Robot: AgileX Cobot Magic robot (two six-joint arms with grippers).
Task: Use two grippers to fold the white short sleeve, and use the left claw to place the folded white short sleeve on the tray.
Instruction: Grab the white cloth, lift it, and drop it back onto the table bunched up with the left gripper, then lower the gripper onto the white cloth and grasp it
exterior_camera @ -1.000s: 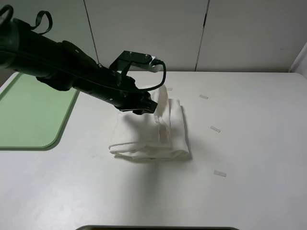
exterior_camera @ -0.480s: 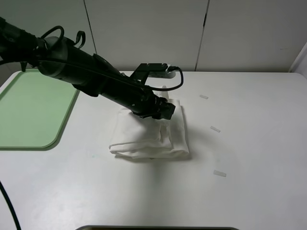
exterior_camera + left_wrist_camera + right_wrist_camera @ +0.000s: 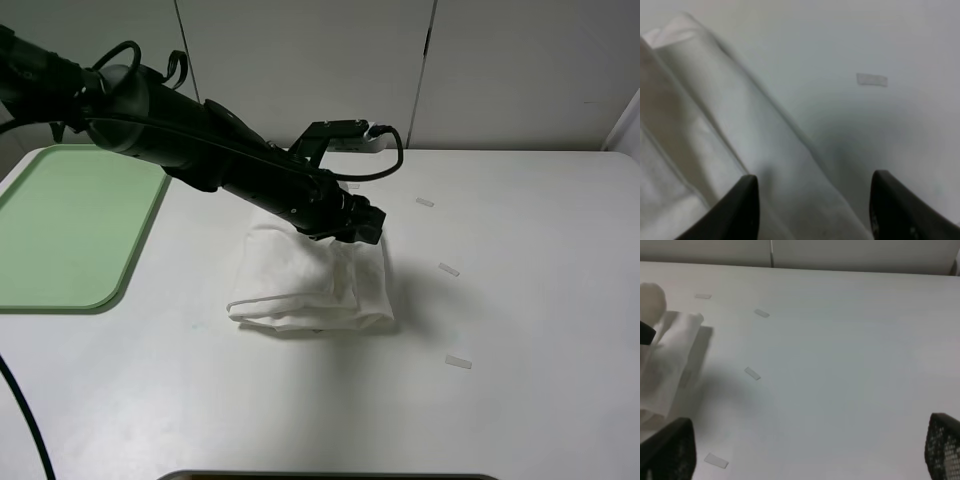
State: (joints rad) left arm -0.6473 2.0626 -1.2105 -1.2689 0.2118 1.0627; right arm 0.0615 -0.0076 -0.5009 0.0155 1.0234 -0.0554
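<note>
The folded white short sleeve (image 3: pixel 312 282) lies mid-table (image 3: pixel 520 400), well apart from the tray (image 3: pixel 70 235). The left end effector (image 3: pixel 812 210) hovers over its far edge, fingers apart with nothing between them; the right end effector (image 3: pixel 805 452) stands wide apart and empty. Pinching only the top layer could unfold the bundle during transfer.
</note>
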